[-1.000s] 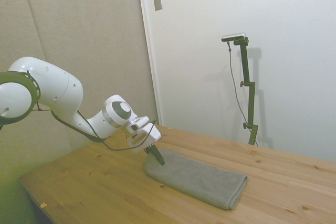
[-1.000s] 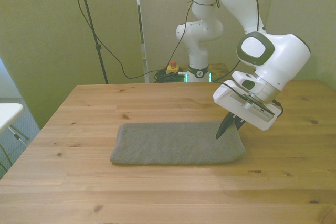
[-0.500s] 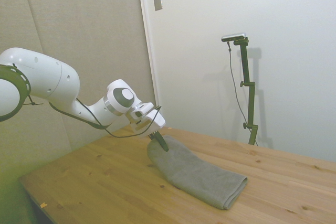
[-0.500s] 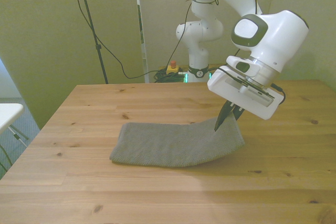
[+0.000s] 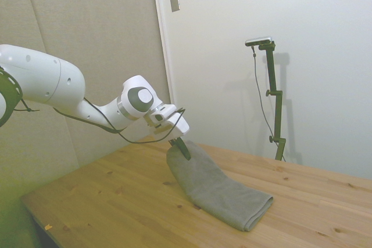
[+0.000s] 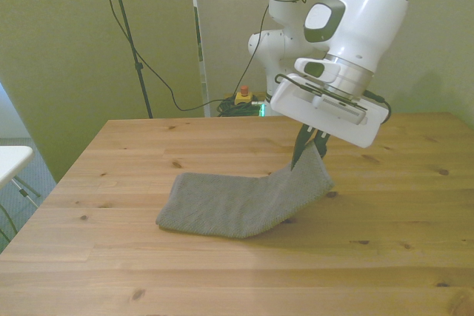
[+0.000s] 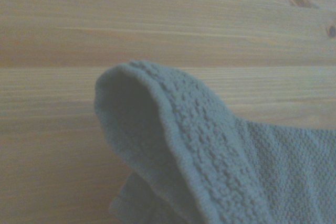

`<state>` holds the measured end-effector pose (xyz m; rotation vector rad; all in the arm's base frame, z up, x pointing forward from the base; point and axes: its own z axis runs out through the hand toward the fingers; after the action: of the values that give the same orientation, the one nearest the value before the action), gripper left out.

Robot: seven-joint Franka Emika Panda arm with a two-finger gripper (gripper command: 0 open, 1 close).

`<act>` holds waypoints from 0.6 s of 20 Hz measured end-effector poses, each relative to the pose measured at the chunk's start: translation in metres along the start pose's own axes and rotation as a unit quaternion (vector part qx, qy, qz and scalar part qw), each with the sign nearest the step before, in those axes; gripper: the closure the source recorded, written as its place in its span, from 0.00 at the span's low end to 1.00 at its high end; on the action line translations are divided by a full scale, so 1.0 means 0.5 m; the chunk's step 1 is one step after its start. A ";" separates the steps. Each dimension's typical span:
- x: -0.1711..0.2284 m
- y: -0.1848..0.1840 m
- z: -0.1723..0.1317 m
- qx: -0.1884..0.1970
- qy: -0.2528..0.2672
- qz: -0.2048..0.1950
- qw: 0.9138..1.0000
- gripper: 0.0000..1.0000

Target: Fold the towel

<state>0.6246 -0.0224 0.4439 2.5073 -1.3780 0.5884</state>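
- On the wooden table, toward its middle, we see the towel, a grey-brown terry cloth lying lengthwise across the boards.
- We see most of the towel resting flat on the table, while the end toward the front view's right is lifted clear of the wood and slopes up to the gripper.
- We see the gripper's dark fingers closed together on that raised end, pinching the cloth between them with no gap visible.
- We see nothing else in the fingers' grasp; they touch only the towel and hang above the table surface.
- From the side view, we see the towel rising from its flat end near the table's near edge up to the pinched end, forming a steady slope.
- We see the white arm reaching in over the table, its wrist tilted so the fingers point down into the cloth.
- From the wrist view, we see the towel's lifted edge close up, curling over in a rounded fold with a thick looped hem, and bare wood boards behind it.
- We see a shadow on the table just under the raised part of the towel.
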 end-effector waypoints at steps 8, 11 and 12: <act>0.104 0.119 0.049 0.019 -0.033 0.061 0.997 1.00; 0.123 0.150 0.053 0.020 -0.038 0.074 0.996 1.00; 0.127 0.161 0.056 0.020 -0.039 0.078 0.996 1.00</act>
<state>0.5940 -0.1242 0.4471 2.4943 -1.6163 0.5587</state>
